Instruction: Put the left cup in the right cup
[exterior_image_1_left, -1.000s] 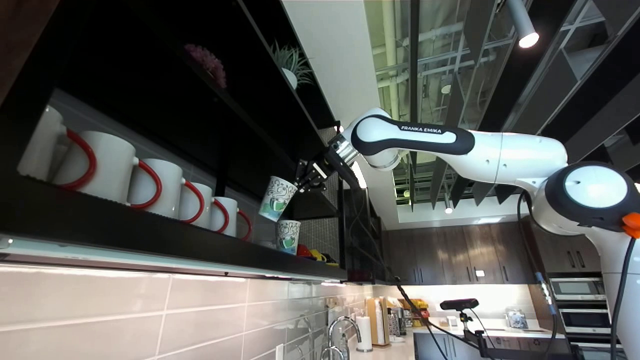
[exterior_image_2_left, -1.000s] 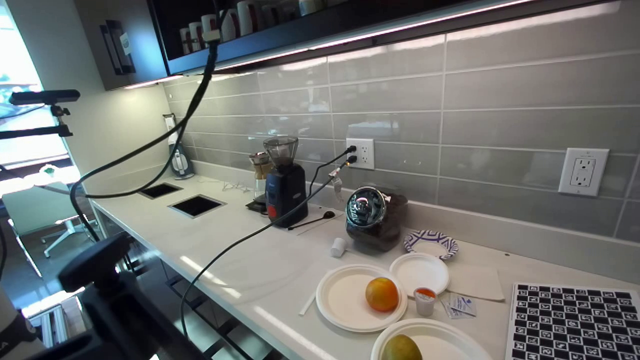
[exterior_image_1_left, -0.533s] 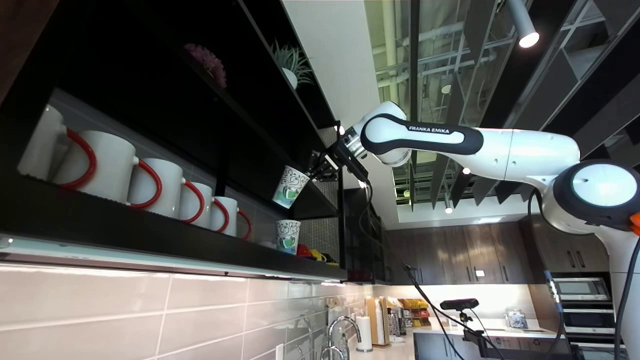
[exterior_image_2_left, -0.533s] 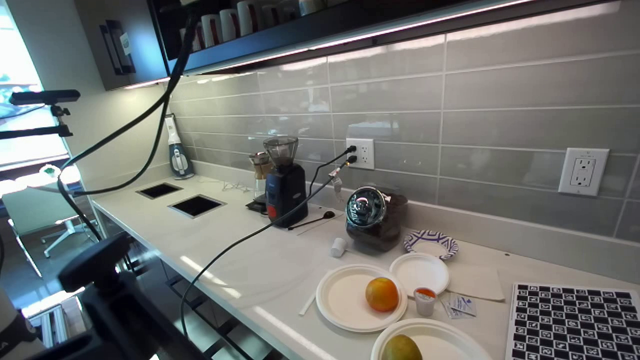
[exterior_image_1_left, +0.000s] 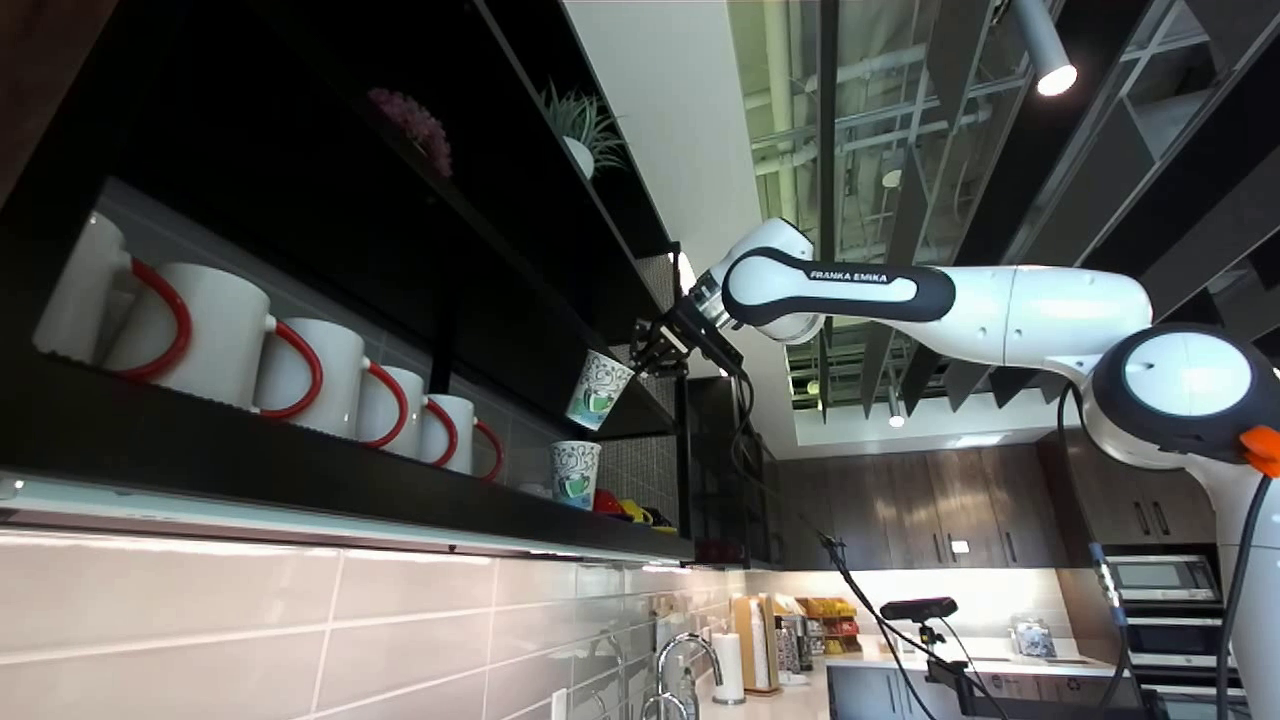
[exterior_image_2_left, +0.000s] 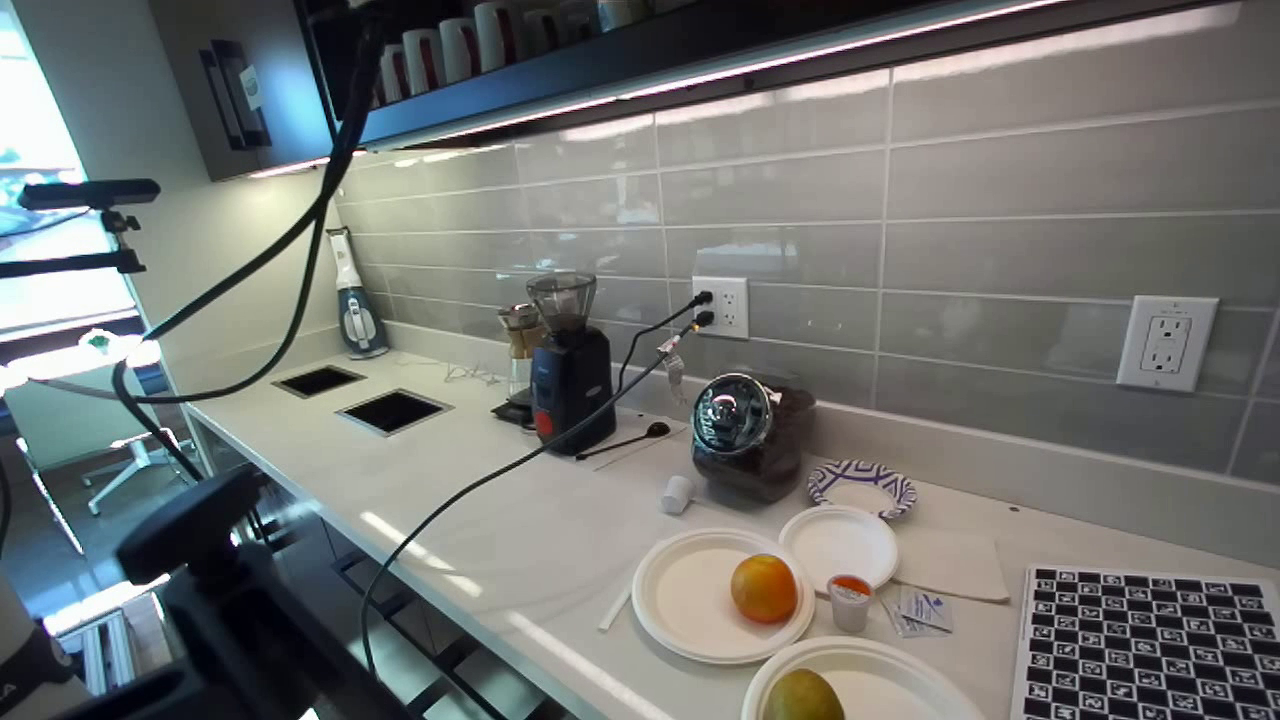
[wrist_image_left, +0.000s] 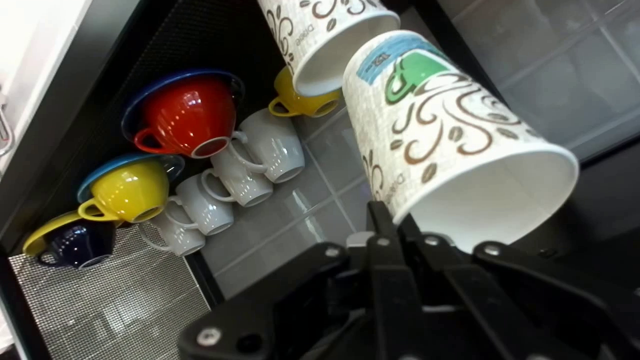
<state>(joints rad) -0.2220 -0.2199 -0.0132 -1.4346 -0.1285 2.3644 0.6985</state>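
Note:
The two cups are white paper cups with brown and dark swirls and a green cup print. The left cup is held tilted above the right cup, its base close above the other's rim and apart from it in an exterior view. The right cup stands upright on the black shelf. My gripper is shut on the left cup's rim. In the wrist view the fingertips pinch its wall, and the left cup partly covers the right cup. That view is upside down.
White mugs with red handles line the shelf. Red and yellow cups and white mugs stand beyond the right cup. An upper black shelf hangs over the cups. A cable hangs from the arm.
The held left cup has moved rightward in an exterior view, first rising and then dropping a little. The right cup has not moved. The grip is unchanged.

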